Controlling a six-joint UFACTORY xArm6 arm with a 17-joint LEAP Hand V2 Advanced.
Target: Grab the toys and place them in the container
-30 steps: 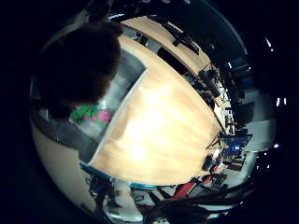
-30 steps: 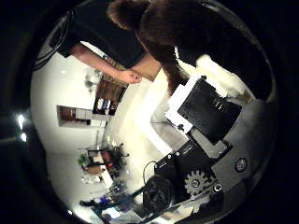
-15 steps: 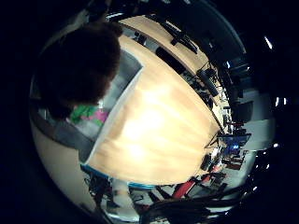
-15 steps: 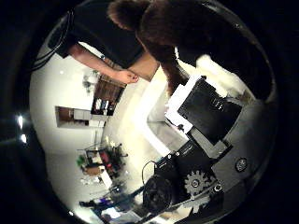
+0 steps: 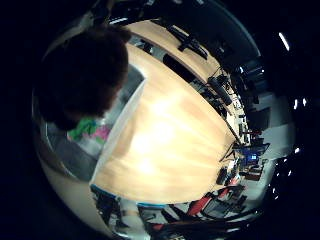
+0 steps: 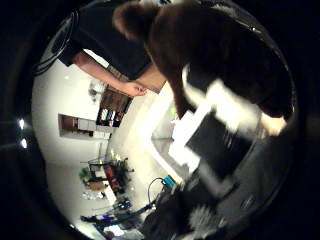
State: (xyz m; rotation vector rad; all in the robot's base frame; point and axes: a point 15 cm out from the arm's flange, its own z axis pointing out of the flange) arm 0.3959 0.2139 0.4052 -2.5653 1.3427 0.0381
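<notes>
So the brown plush toy (image 5: 82, 75) is right up against the palm, hanging over the gray container (image 5: 122, 112), where a green and pink toy (image 5: 89, 129) already sits. The hand (image 6: 220, 145) just started moving; its fingers look curled round the plush. Drop is probably next.

Two palm cameras. The little-finger-side view looks down from well above onto a wooden table (image 5: 175, 145) and a grey container (image 5: 117, 125). The thumb-side view faces across the room. Both share a brown plush toy (image 6: 220, 55), very close
</notes>
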